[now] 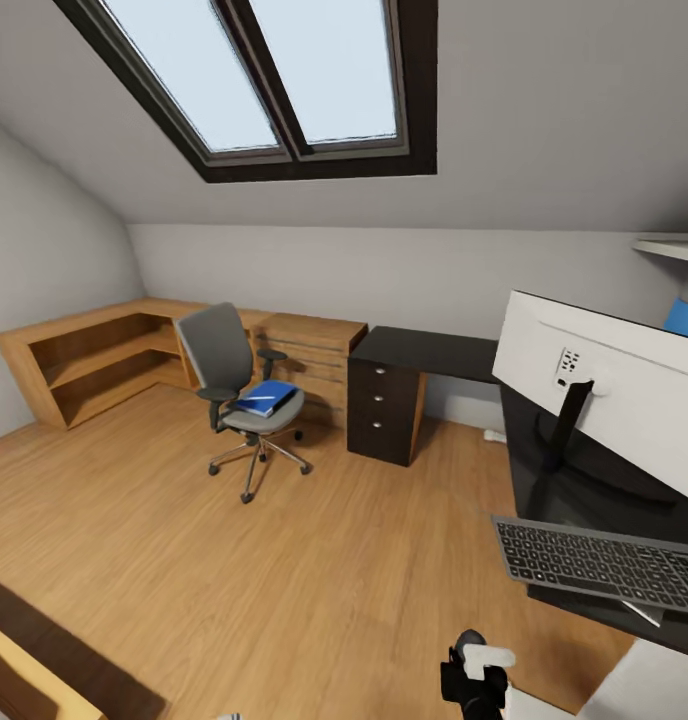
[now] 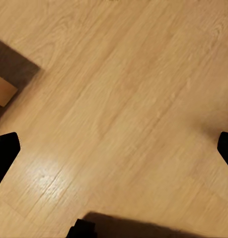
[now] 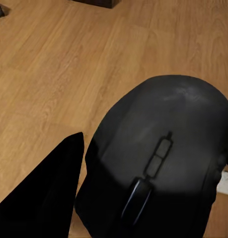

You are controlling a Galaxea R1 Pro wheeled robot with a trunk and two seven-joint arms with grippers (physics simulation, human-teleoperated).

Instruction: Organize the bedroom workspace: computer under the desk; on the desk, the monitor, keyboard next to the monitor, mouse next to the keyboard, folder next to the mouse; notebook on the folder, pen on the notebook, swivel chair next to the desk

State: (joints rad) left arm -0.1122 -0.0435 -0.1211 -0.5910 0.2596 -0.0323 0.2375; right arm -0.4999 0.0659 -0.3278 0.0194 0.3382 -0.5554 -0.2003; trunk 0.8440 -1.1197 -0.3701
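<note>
While gripped, mouse [image 3: 158, 158] between jaws.

Place: we take this for an attic room in a home, fitted out as a study corner.
Roof: we see a sloping ceiling with a dark-framed skylight [image 1: 284, 85] set into it.
Floor: warm wood-plank floor [image 1: 284, 580] runs across the room, and we see it in both wrist views too.
Work furniture: we note the desk [image 1: 424, 352] with its glossy black top and dark three-drawer unit, bearing the monitor [image 1: 604, 385] and the keyboard [image 1: 599, 562].
Seating: the swivel chair [image 1: 239, 395] stands on the open floor with the folder [image 1: 266, 397] on its seat.
Storage: a low light-wood cabinet [image 1: 94, 360] with open shelves lines the far corner.
</note>
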